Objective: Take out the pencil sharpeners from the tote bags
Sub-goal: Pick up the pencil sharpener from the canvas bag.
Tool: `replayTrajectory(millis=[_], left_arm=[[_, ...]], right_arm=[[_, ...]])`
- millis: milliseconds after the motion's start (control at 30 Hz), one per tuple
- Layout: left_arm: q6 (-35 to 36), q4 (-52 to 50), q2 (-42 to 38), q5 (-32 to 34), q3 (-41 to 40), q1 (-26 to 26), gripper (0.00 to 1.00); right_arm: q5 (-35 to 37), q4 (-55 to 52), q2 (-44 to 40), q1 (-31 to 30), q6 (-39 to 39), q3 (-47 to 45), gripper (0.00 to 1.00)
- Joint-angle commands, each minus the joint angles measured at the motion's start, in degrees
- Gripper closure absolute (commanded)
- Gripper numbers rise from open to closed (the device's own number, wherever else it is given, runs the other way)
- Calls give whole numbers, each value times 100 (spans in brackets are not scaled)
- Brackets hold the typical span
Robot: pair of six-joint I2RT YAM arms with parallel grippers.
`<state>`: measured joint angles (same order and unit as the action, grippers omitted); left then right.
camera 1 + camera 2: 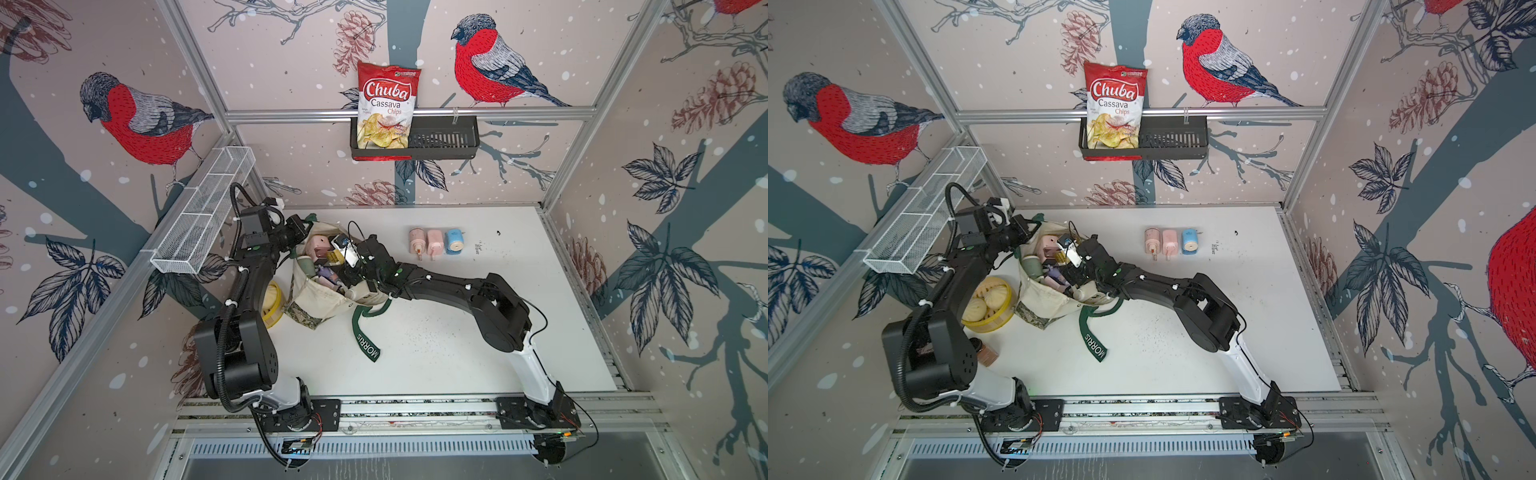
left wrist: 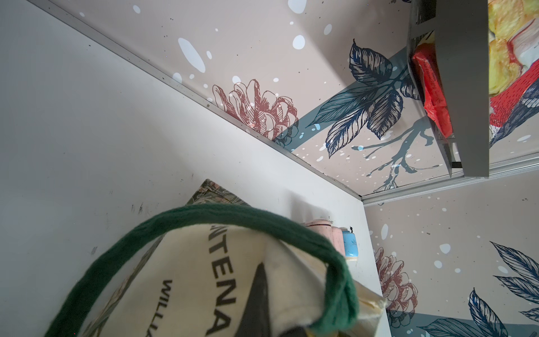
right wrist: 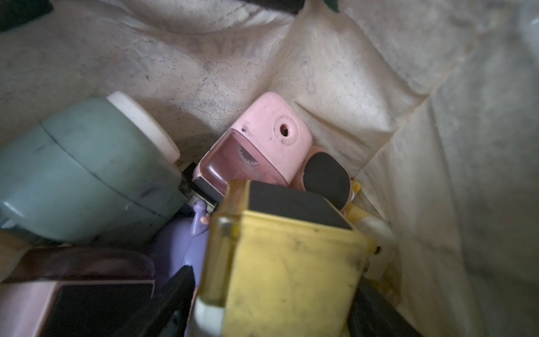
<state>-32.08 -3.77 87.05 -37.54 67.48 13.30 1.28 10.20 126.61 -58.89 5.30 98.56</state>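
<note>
The tote bag (image 1: 328,303) lies on the bench (image 1: 457,332) with its mouth held up by the left gripper (image 1: 306,232), whose jaws are closed on the far rim of the cloth. Three pencil sharpeners (image 1: 434,243) are already set out in a row on the bench, well apart from the bag; the rest are heaped inside it. The right gripper (image 3: 274,275) is sunk in the bag with its jaws astride a yellow sharpener (image 3: 291,251), but whether they already press on it cannot be told. The yellow sharpener is packed tight against a purple one (image 3: 175,242) and a pink one (image 3: 271,137), so a neighbour could be dragged up with it and dropped back, or over the rim. Its faces look smooth and its body sits tilted between the jaws, so a skewed clamp could let it twist and slip out during the lift. Cloth close beside one jaw could be pinched, and the whole bag then pulled along. Should the rim slip from the left jaws, the mouth would be expected to fold shut over the right arm.
</note>
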Motion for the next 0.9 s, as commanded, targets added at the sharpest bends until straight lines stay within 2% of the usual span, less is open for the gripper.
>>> replayTrajectory(millis=[0, 367, 600, 867], left_arm=[[-29, 797, -36, -342, 44, -3, 100], [-22, 794, -36, -333, 52, -3, 100], [-14, 777, -30, -324, 50, -3, 100], [-1, 772, -39, -315, 59, -3, 100]], right_arm=[[-100, -113, -186, -4, -168, 18, 29], [-475, 115, -1031, 65, -536, -608, 45], [-650, 209, -1600, 134, -868, -986, 49], [-903, 448, -2836, 505, -1434, -2035, 51]])
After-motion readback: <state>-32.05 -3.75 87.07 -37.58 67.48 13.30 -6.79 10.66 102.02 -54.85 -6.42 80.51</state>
